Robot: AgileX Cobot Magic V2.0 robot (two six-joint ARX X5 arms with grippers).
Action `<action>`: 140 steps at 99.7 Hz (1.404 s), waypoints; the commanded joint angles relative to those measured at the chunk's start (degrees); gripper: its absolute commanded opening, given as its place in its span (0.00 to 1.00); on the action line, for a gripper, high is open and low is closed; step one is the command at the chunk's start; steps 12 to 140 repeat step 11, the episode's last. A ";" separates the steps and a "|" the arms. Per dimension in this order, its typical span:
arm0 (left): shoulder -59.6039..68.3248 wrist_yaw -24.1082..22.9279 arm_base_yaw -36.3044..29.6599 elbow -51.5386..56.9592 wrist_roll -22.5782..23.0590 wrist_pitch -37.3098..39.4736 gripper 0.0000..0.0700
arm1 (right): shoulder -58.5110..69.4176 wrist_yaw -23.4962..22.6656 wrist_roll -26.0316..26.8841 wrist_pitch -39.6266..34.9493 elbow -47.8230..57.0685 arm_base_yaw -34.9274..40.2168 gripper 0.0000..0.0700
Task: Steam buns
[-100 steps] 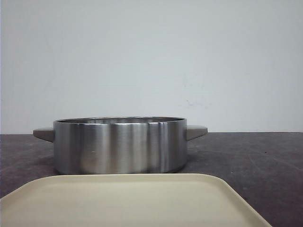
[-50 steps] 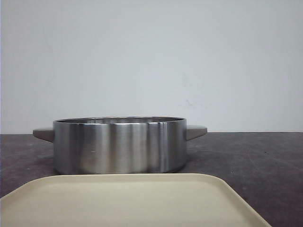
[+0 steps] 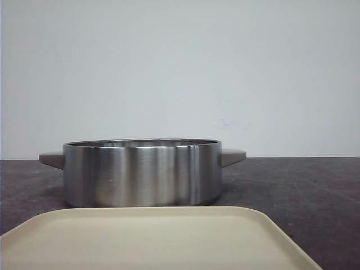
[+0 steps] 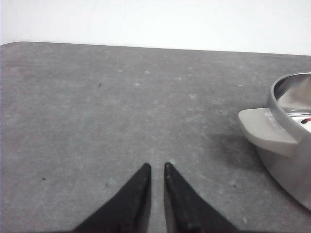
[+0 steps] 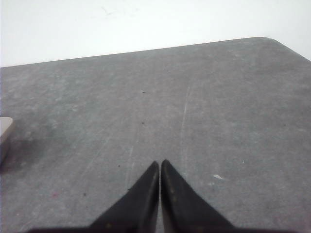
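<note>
No buns show in any view. A steel steamer pot [image 3: 140, 171] with two side handles stands mid-table, and its inside is hidden from the front. My left gripper [image 4: 156, 166] hovers over bare grey tabletop with the pot [image 4: 286, 145] off to one side. Its black fingers are almost together, leaving a thin slit with nothing in it. My right gripper [image 5: 160, 162] is shut and empty over bare table, with one pot handle [image 5: 5, 127] just showing at the edge of that view. Neither gripper appears in the front view.
A cream tray [image 3: 152, 239] lies in front of the pot, nearest the camera, and nothing shows on it. The dark grey table [image 3: 304, 185] ends at a white wall behind. Its rounded corners show in both wrist views.
</note>
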 commanded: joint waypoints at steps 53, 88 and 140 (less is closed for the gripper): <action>0.07 -0.13 0.02 -1.05 0.96 -0.20 0.00 | 0.00 0.07 0.35 0.59 -0.22 0.00 0.01; 0.07 -0.13 0.02 -1.05 0.96 -0.20 0.00 | 0.00 0.07 0.35 0.59 -0.22 0.00 0.01; 0.07 -0.13 0.02 -1.05 0.96 -0.20 0.00 | 0.00 0.07 0.35 0.59 -0.22 0.00 0.01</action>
